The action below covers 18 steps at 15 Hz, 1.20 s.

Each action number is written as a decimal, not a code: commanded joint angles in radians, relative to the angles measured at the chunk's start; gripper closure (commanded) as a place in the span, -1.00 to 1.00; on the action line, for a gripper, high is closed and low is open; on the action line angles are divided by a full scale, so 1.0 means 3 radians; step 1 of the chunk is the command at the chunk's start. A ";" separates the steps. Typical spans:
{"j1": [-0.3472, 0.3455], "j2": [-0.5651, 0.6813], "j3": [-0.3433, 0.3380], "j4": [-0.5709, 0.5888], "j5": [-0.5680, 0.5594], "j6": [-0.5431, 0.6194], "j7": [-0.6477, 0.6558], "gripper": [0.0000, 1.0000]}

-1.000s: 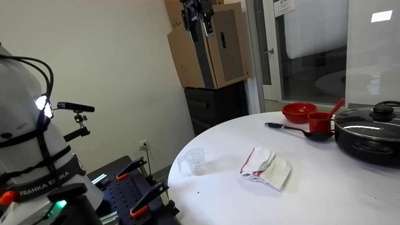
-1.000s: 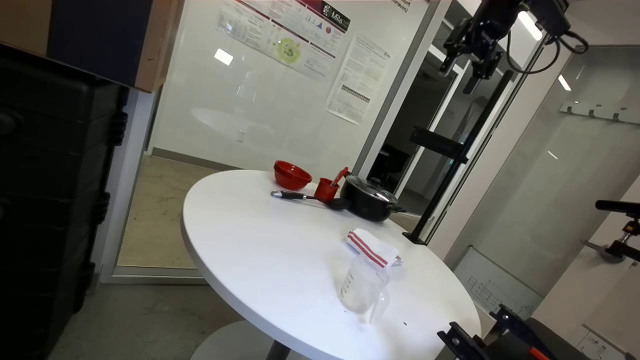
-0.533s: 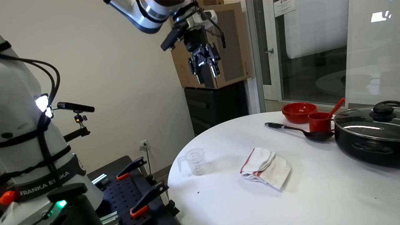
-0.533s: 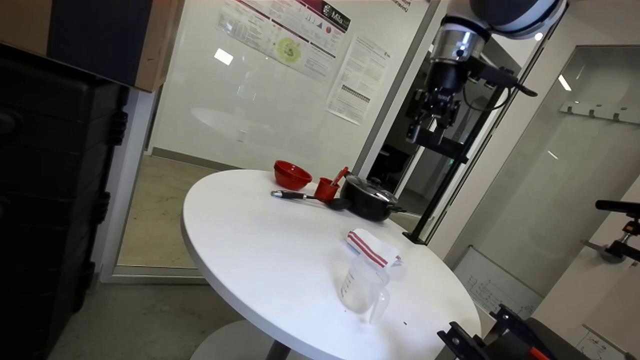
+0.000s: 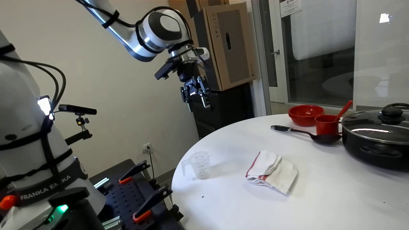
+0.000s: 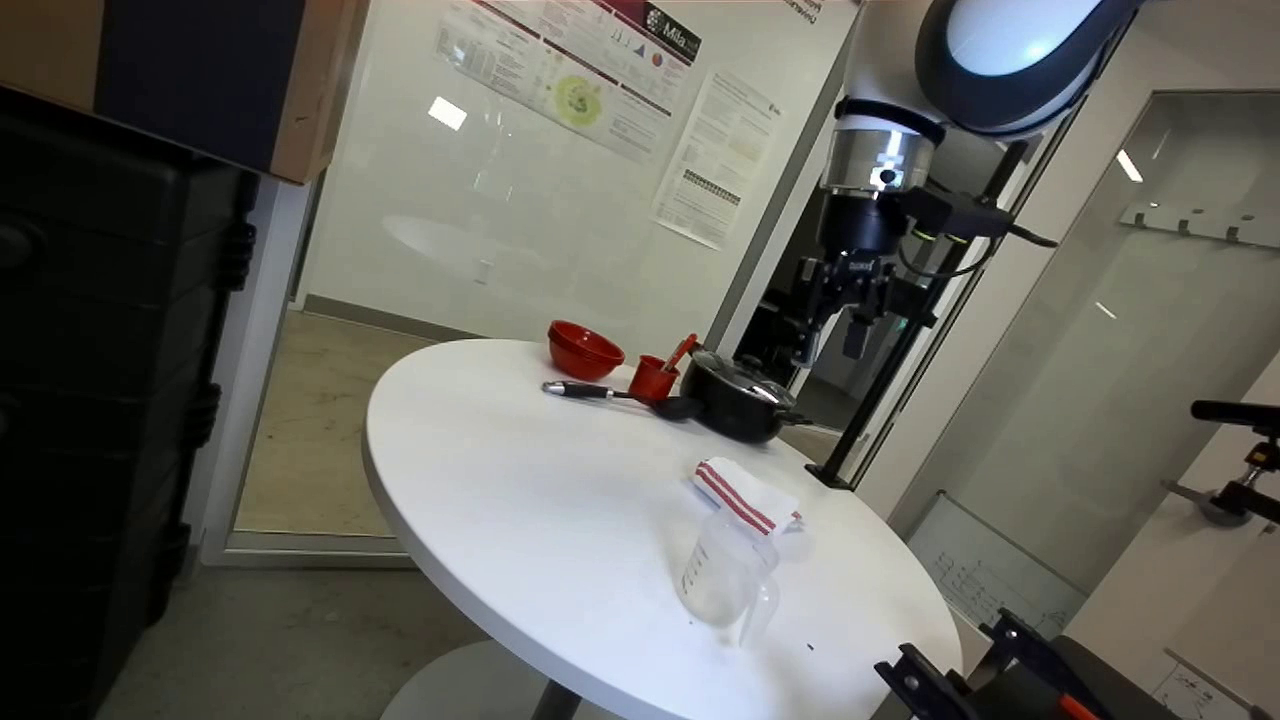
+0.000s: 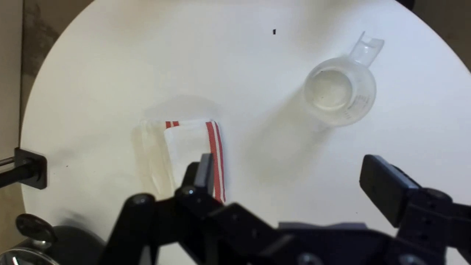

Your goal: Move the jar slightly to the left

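Observation:
The jar is a clear plastic measuring jug (image 5: 200, 165) with a handle. It stands upright on the white round table near its edge, and also shows in an exterior view (image 6: 722, 575). In the wrist view the jug (image 7: 340, 92) is seen from above, at the upper right, with its handle pointing up and right. My gripper (image 5: 198, 106) is open and empty, well above the table. In the wrist view the fingers (image 7: 289, 163) are wide apart with bare table between them, and the jug lies beyond them. The gripper also shows in an exterior view (image 6: 830, 350).
A folded white towel (image 5: 271, 172) with red stripes lies near the jug. Red bowls (image 5: 305, 115), a red cup (image 5: 326, 125), a black spoon (image 5: 324, 139) and a lidded black pot (image 5: 377, 153) stand farther off. A black post (image 6: 880, 370) rises from the table edge.
The arm has come down into view, and the gripper has moved well down towards the table, staying open. The jug and towel have not moved.

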 commanded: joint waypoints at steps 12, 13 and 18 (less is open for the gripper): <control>-0.0006 0.0375 -0.0074 -0.0078 0.0236 0.0465 -0.0065 -1.00; 0.0015 0.0445 -0.0068 -0.0067 0.0213 0.0502 -0.0020 -1.00; 0.0245 0.0913 -0.0133 0.0010 -0.0440 0.0713 0.0528 -1.00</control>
